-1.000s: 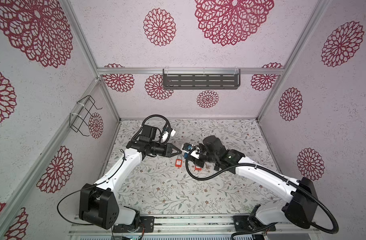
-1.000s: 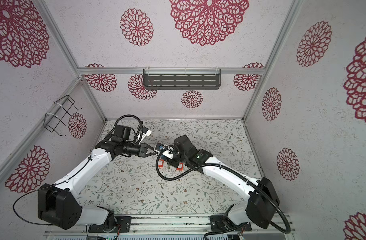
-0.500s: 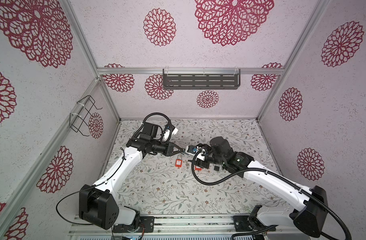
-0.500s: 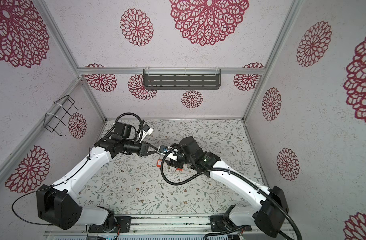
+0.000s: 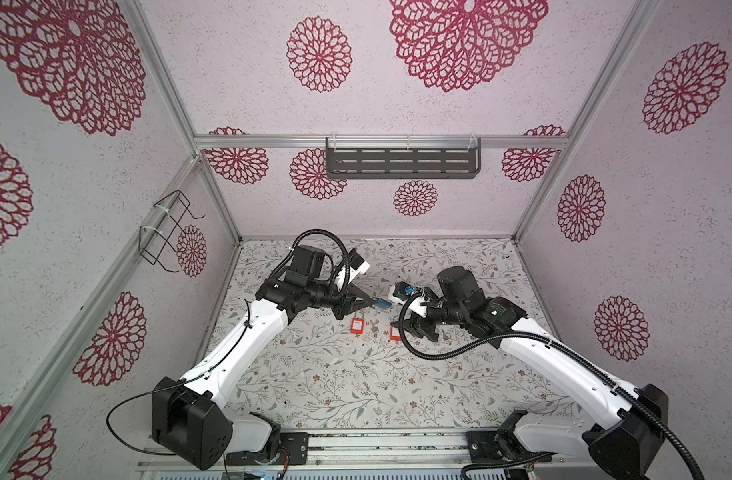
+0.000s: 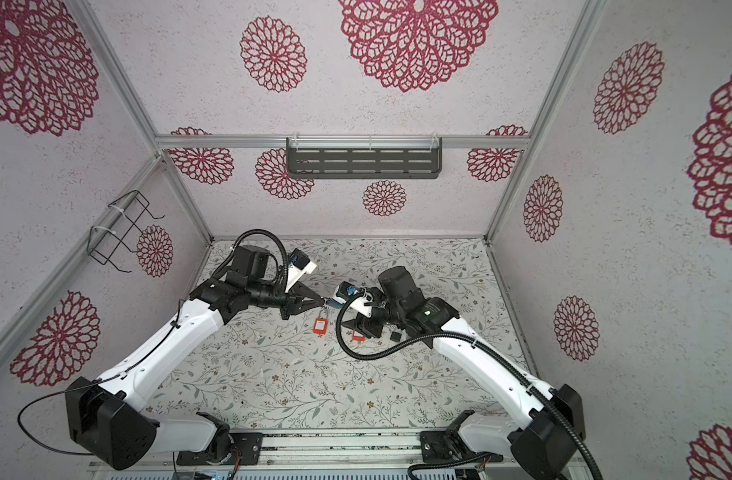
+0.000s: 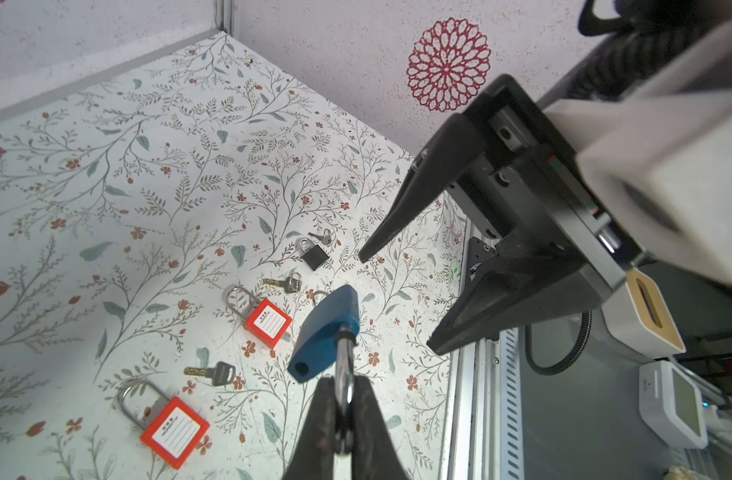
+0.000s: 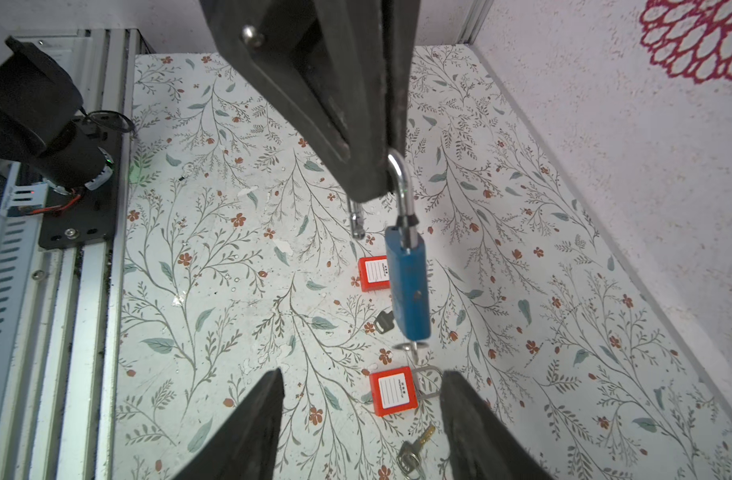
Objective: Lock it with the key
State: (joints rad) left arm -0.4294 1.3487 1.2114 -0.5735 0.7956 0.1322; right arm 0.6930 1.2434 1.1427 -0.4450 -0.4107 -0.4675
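Two grippers face off mid-frame in both top views: left gripper pinches blue padlock by its shackle; right gripper, jaws spread wide, hovers nearby.

The blue padlock is hanging from the left gripper, blocking the air straight ahead of the right gripper, whose jaws are standing apart. Beneath it, a red padlock, a second red padlock, loose keys and a small black padlock are crowding the tabletop. The stretch toward the front rail is lying open.
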